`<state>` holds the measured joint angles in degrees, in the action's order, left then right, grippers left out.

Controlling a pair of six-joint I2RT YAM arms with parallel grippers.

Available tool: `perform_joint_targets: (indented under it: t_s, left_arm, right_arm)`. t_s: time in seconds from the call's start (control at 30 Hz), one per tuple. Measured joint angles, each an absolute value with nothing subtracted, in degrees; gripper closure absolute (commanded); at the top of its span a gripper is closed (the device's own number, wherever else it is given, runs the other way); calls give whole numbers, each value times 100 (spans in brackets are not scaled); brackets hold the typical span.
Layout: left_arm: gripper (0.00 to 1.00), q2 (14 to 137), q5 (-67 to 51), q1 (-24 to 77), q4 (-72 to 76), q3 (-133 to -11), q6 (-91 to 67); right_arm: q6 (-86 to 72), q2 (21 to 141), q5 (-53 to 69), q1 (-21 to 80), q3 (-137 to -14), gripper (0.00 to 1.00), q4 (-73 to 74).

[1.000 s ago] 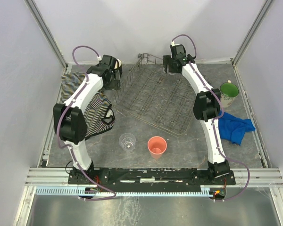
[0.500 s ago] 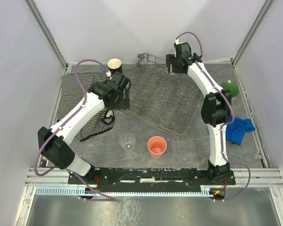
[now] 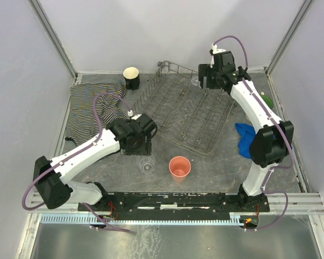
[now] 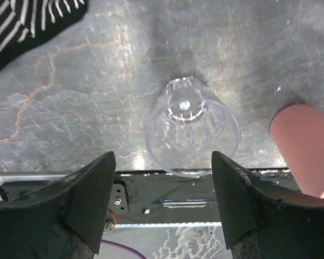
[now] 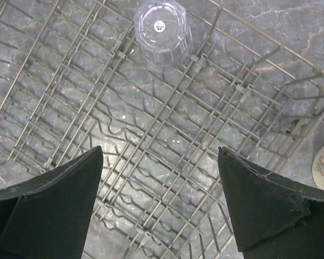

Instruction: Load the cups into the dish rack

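Now, the left end effector [image 4: 162, 162], its fingers [image 4: 86, 199] apart, should straddle the small clear glass [image 4: 193, 127] squarely before closing (salmon-pink plastic tumbler [image 4: 302, 145] close by).

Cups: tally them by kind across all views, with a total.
Clear glasses: 2 (table glass, rack glass)
Salmon tumbler: 1
Black mug: 1
Green-lined mug, mostly hidden by the right arm: 1
Total: 5
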<state>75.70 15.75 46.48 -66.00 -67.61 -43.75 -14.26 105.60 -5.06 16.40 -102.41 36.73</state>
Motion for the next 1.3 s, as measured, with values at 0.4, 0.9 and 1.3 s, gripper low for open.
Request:
perform_joint_targets:
  t_s: [0.4,0.9,1.3]
  left_arm:
    - [31,7649,1638,4923,-6261,-6075,-4602]
    - [97,8374,1638,4921,-5468,-5736,-4550]
    - [97,8206,1575,4580,-5741,-6464,-4534]
  right_arm:
    - [-1455,9706,-451,1640,-9474,7,3693]
    - [-1452,9426,-403,1640,-9238,8,3743]
    - [-1684,9317,534,1640,-8997,9,3743]
